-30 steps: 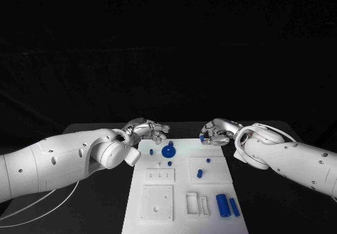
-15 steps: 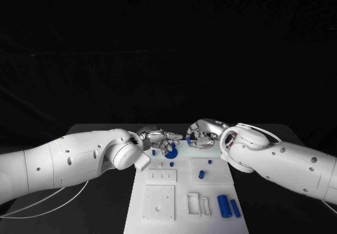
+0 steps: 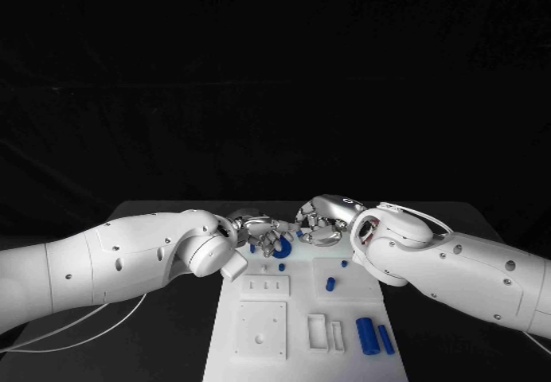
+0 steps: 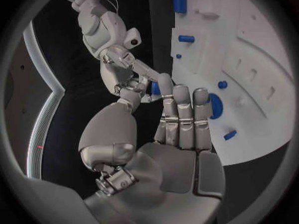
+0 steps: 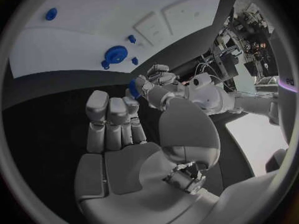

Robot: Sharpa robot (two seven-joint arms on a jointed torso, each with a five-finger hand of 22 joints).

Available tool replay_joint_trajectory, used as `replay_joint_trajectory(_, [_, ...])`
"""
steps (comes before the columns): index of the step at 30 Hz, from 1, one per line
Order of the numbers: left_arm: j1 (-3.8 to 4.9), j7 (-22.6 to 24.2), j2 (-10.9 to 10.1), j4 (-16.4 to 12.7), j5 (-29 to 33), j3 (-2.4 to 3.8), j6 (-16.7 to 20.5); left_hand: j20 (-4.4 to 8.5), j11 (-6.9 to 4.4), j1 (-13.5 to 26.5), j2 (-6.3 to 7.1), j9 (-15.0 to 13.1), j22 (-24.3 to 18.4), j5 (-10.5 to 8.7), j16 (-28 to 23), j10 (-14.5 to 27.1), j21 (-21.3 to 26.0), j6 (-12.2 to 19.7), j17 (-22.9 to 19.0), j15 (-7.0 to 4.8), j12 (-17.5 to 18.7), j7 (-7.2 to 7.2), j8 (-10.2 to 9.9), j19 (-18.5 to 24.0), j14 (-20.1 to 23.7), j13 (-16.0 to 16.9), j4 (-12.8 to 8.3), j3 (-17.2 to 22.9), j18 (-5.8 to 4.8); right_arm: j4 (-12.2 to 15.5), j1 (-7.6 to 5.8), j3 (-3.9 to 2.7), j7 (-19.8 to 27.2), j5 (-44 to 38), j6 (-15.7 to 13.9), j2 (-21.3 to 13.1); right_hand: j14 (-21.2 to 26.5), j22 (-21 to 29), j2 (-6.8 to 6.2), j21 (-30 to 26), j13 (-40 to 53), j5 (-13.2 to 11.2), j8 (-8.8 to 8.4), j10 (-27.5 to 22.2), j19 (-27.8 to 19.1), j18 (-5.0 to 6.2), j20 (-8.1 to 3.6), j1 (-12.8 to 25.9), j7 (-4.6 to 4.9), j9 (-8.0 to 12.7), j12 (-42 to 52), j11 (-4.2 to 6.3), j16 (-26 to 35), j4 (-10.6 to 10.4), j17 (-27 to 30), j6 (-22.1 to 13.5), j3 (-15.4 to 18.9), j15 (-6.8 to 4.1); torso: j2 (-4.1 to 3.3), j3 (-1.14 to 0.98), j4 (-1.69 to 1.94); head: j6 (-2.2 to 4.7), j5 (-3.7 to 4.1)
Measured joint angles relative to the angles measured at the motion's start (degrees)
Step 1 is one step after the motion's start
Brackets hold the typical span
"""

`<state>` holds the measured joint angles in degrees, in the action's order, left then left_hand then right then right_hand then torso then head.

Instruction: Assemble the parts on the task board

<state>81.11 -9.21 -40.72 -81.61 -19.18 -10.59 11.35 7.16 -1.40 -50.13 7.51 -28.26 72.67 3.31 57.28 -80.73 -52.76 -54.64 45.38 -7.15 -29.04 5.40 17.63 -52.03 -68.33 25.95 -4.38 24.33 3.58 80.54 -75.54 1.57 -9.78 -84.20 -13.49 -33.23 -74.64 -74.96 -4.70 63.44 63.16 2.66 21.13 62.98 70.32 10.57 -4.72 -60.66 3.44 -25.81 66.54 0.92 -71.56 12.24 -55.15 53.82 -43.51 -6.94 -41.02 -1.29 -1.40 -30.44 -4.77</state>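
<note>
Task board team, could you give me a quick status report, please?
Left hand and right hand meet fingertip to fingertip over the task board, a small blue part between them. The right hand holds it.

We see both arms reaching inward over far end of table, hands nearly meeting. Left hand (image 3: 259, 231) with fingers extended side by side, thumb curled apart; holds nothing we can make out. Right hand (image 3: 320, 222) has fingers curled, small blue part (image 4: 155, 88) pinched at fingertips, just beside left hand's fingertips.
</note>
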Motion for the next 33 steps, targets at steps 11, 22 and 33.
replay_joint_trajectory(11, [0.00,-0.88,0.07,-0.39,-0.71,0.00,0.21,0.00,0.08,0.01,-0.04,0.00,-0.14,0.00,0.00,0.52,0.00,0.00,-0.34,0.08,-0.32,0.00,0.00,0.46,0.09,0.12,0.07,-0.07,-0.02,0.34,0.00,0.01,-0.35,-0.24,0.05,0.53,0.00,0.00,-0.01,0.00,0.00,0.00,0.00,0.00,0.00,0.00,0.01,0.01,-0.02,0.00,0.00,0.00,0.00,0.00,0.01,0.02,0.00,0.01,-0.01,-0.03,-0.04,-0.21,-0.10])
replay_joint_trajectory(22, [0.00,-0.95,-0.03,-0.39,-0.43,0.00,0.26,-0.30,0.16,-1.63,-2.95,-0.18,-0.39,0.00,0.00,1.40,-0.25,0.00,-1.04,0.22,-0.91,0.00,0.00,1.17,0.79,0.18,-0.79,-0.15,-0.02,0.38,0.00,0.01,-0.46,-0.29,0.21,0.83,-0.18,0.00,-0.32,0.00,0.01,-0.01,0.00,0.00,0.09,0.01,0.11,0.31,-0.02,0.00,-0.01,0.00,0.00,-0.15,0.01,0.02,-0.16,-0.17,-0.01,-0.03,-0.07,-0.35,-0.04])
replay_joint_trajectory(33, [0.00,-0.88,-0.07,-0.52,0.00,0.00,0.27,-0.39,0.16,-1.66,-4.02,-0.30,-0.59,0.00,0.00,1.40,-0.48,-0.08,-1.35,0.22,-1.13,-0.09,0.00,1.26,0.78,0.10,-1.11,-0.47,-0.03,0.34,0.00,0.02,-0.49,-0.28,0.50,1.13,-0.19,0.00,-0.47,0.00,0.01,-0.01,0.00,0.00,0.10,0.03,0.11,0.47,-0.03,0.00,-0.05,0.00,0.00,-0.15,0.01,0.03,-0.16,-0.17,-0.02,-0.04,-0.07,-0.51,0.01])
